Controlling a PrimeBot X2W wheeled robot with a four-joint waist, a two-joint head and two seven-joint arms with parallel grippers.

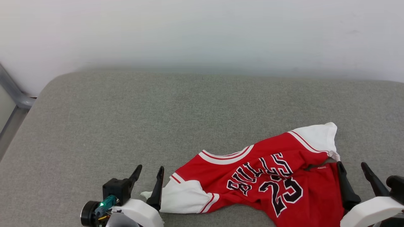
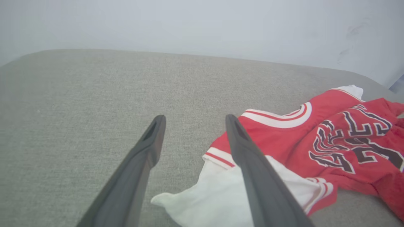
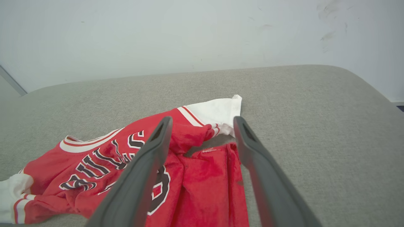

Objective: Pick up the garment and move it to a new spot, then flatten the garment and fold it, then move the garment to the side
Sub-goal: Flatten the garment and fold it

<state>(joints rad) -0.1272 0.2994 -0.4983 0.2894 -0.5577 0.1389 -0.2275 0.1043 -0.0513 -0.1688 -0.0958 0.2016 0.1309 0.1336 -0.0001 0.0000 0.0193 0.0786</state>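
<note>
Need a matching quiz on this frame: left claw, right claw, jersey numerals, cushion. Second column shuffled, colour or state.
1. left claw
2. right claw
3. jersey numerals
4. cushion

A. grey
B. open, above the jersey
C. black, white outline
D. open, above bare cushion

Pairs: 1-D, 2-B, 3-C, 4-A
</note>
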